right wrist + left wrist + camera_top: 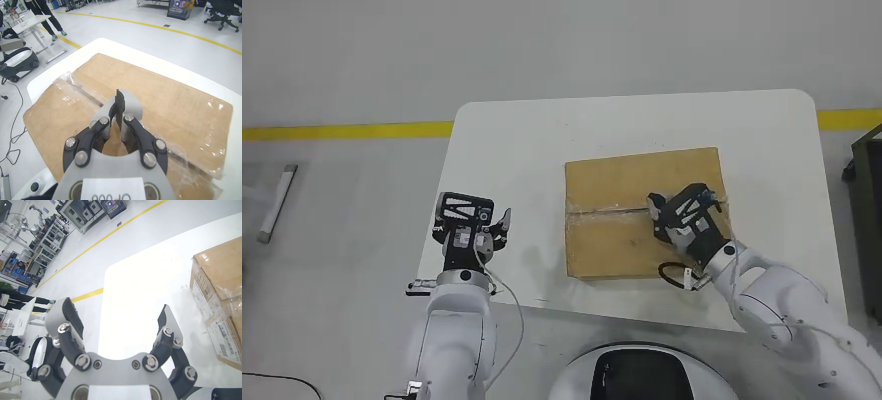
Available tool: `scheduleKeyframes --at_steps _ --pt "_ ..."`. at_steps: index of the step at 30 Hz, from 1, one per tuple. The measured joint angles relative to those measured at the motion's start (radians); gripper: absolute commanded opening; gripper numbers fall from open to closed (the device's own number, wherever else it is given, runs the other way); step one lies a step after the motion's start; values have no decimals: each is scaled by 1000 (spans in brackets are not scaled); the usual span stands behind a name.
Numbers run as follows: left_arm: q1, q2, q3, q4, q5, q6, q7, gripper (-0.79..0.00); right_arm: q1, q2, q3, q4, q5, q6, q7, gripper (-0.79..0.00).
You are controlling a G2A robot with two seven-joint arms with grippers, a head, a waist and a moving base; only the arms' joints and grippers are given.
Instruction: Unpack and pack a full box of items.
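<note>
A closed brown cardboard box (642,210) lies on the white table (522,150), its two top flaps sealed along the middle seam with clear tape (83,94). My right gripper (654,207) sits shut on top of the box, its fingertips (119,98) pressed together right over the taped seam. My left gripper (500,224) hangs open over the bare table left of the box, with nothing between its fingers (72,315). The box's side with white labels (223,338) faces the left gripper (117,313).
The table's left part between the left gripper and the box is bare. A yellow floor line (342,130) runs behind the table. A dark cabinet (867,200) stands off the table's right edge, and a white bar (274,200) lies on the floor.
</note>
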Motion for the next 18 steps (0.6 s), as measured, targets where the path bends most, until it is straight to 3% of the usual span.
scheduleKeyframes --at_steps 18 --pt "-31 0 33 30 -17 -1 4 0 -141 12 238 -67 64 25 -16 -785"
